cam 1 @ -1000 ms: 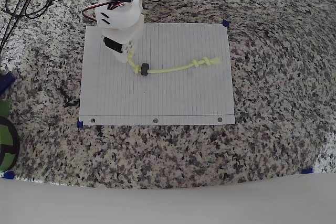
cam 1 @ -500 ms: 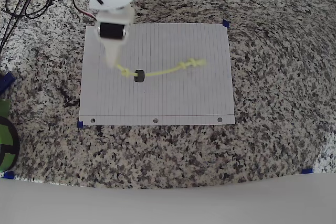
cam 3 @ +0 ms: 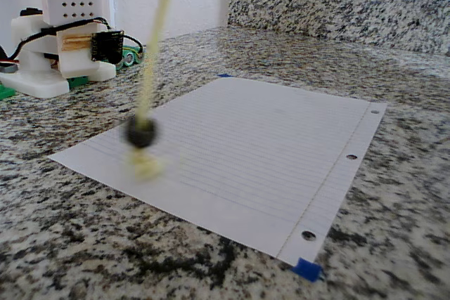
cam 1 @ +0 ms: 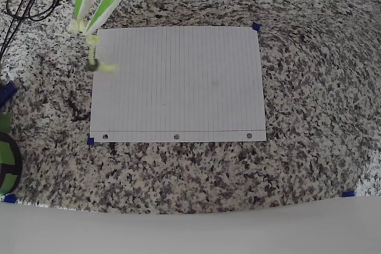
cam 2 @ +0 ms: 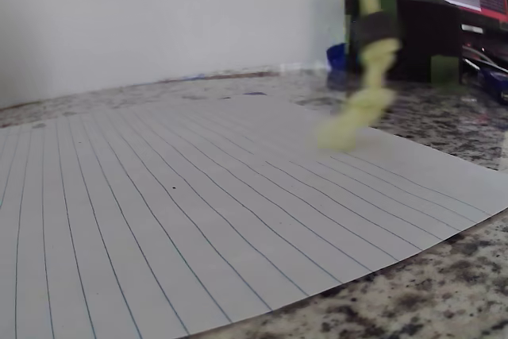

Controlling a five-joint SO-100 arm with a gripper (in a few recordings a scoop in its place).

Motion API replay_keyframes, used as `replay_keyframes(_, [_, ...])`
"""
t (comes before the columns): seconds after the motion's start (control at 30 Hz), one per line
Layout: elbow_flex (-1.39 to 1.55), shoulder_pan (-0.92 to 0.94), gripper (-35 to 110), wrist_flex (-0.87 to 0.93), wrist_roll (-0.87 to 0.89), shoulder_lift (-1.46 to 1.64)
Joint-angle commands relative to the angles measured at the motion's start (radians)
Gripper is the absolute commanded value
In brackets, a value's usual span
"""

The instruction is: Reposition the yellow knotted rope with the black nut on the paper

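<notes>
Overhead, low wrist, low side views; shared paper (cam 1: pixel 178 81).

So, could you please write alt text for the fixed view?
The rope hangs straight down above the paper's near-left edge, blurred, with the nut just above its bottom knot. The arm's white base stands behind on the granite counter.

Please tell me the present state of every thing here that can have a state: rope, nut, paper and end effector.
yellow knotted rope: lifted, hanging straight down, motion-blurred
black nut: on the rope, resting above the bottom knot
paper: lying flat on the counter, nothing lying on it
end effector: raised beside the paper's upper left corner in the overhead view, shut on the rope's upper end
</notes>
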Motion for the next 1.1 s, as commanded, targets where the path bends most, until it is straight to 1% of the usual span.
replay_keyframes(0.0, [-0.008, 0.020, 0, -0.006, 0.268, 0.040])
replay_keyframes(0.23, [0.026, 0.083, 0, -0.005, 0.701, 0.012])
replay_keyframes(0.33, [0.026, 0.100, 0, -0.012, 0.799, -0.003])
replay_keyframes(0.5, [0.025, 0.101, 0, 0.038, 0.899, 0.081])
replay_keyframes(0.6, [0.021, 0.089, 0, 0.048, 0.900, 0.152])
replay_keyframes(0.83, [0.017, 0.123, 0, 0.043, 0.916, 0.255])
replay_keyframes(0.9, [0.026, 0.117, 0, 0.049, 0.937, 0.249])
replay_keyframes(0.97, [0.029, 0.103, 0, 0.044, 1.008, 0.193])
replay_keyframes(1.07, [0.034, 0.078, 0, -0.018, 1.065, 0.046])
